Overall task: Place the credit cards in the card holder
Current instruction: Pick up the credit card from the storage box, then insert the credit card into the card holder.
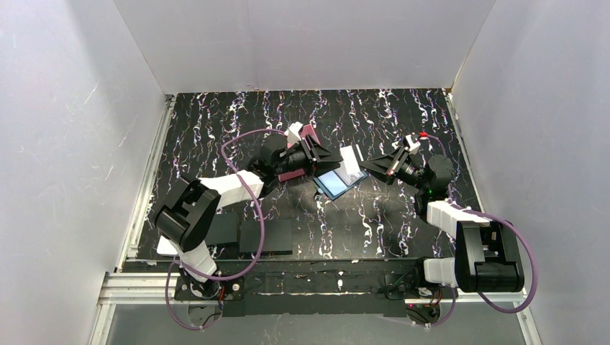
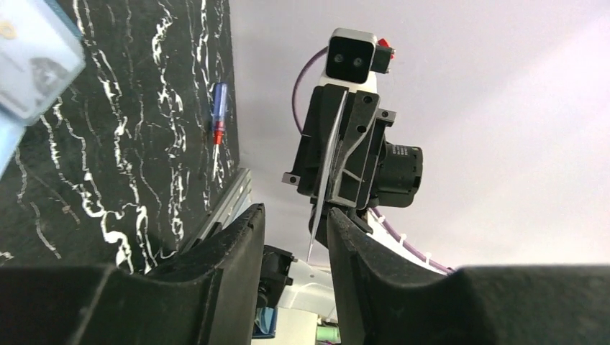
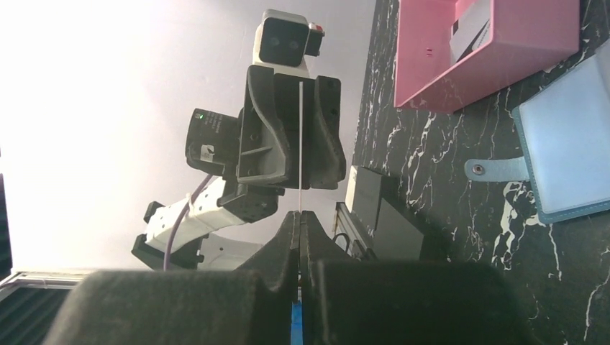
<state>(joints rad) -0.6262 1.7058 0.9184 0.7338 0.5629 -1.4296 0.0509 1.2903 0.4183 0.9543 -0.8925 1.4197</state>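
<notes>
**Item: credit card [image 1: 351,162], in transfer.** Held above the middle of the tabletop [image 1: 403,215].
- Grip: right gripper [image 3: 300,219] is clenched on one end. The long axis runs crosswise to the line between the grippers.
- Receiving side: the left gripper's jaws stand parted, with the card's free end between them, seemingly untouched.
- Destination: card holder [image 3: 503,57] lies on the tabletop beside the pink box, on the left arm's side. The left gripper is the nearer.
- Contents: one card [image 3: 466,29] already inside.
</notes>
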